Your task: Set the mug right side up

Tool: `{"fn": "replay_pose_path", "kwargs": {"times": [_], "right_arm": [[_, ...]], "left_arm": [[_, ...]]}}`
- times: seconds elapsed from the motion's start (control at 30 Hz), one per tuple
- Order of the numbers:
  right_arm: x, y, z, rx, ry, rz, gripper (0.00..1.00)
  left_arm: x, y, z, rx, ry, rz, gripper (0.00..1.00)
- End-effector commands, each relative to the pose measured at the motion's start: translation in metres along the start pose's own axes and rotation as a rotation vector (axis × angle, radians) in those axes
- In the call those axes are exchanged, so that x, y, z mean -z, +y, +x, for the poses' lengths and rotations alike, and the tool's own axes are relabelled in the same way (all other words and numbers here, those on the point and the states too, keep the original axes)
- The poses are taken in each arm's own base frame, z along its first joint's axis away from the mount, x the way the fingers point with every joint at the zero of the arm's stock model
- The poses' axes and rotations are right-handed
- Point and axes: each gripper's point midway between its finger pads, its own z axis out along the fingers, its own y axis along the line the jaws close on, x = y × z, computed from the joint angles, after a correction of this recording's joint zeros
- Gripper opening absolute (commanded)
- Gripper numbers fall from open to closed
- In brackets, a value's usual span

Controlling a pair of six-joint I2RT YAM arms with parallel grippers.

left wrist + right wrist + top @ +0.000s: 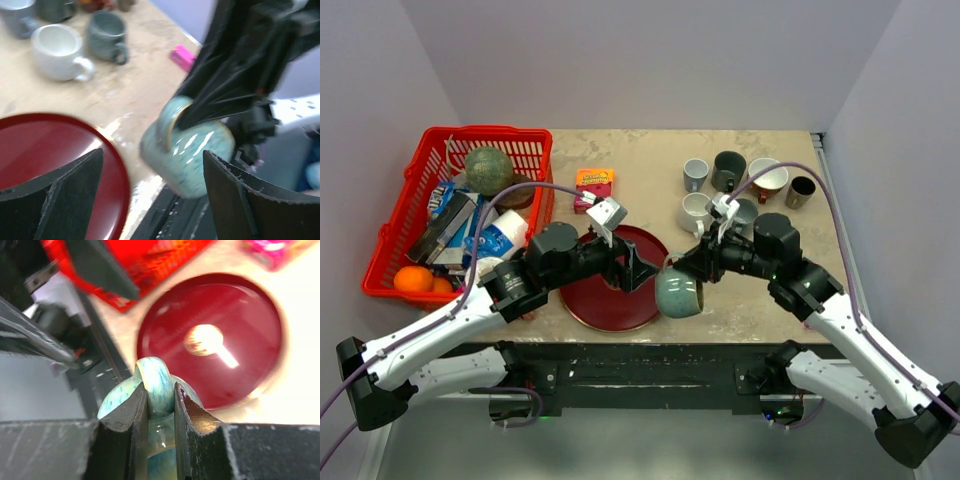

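The teal glazed mug (678,293) hangs in the air over the table's near edge, just right of the red plate (603,300). My right gripper (684,268) is shut on its handle (157,382), with the mug body (116,401) below the fingers. In the left wrist view the mug (192,150) looks tilted and blurred, so I cannot tell which way its mouth faces. My left gripper (636,273) stands open just left of the mug above the plate's edge (107,150), with nothing in its grip.
A red basket (428,155) full of groceries stands at the left. Several other mugs (696,212) stand at the back right. A small orange and pink box (593,186) lies behind the plate. The table's front edge is right under the mug.
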Motion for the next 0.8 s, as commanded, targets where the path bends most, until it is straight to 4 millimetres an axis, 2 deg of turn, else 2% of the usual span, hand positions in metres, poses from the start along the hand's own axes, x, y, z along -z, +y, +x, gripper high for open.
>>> {"fn": "replay_pose_path", "kwargs": {"times": [0.0,0.13,0.2,0.23,0.37,0.43,0.53,0.67,0.77], "right_arm": [[0.019,-0.022,-0.07,0.077,-0.064,0.243,0.0],[0.021,-0.069,-0.07,0.099,0.09,0.493,0.0],[0.027,-0.089,-0.074,0.121,0.135,0.611,0.0],[0.022,-0.104,-0.069,0.145,0.188,0.658,0.0],[0.022,-0.134,-0.073,0.244,0.272,0.779,0.0],[0.025,-0.143,-0.077,0.307,0.302,0.817,0.0],[0.025,-0.157,-0.071,0.407,0.382,0.84,0.0],[0.026,-0.171,-0.038,0.489,0.574,0.809,0.0],[0.028,-0.177,-0.024,0.501,0.663,0.808,0.0]], "left_arm": [[0.017,0.055,-0.006,0.062,-0.021,-0.35,0.85],[0.026,0.074,0.008,0.09,0.002,-0.456,0.86],[0.027,0.077,0.011,0.096,0.001,-0.47,0.86],[0.027,0.077,0.012,0.096,0.003,-0.471,0.86],[0.026,0.078,0.009,0.08,-0.006,-0.473,0.86],[0.025,0.08,0.008,0.057,-0.006,-0.474,0.86],[0.023,0.083,0.011,0.034,-0.004,-0.483,0.86],[0.022,0.083,0.021,0.036,0.012,-0.467,0.86],[0.023,0.082,0.027,0.042,0.011,-0.444,0.86]]}}
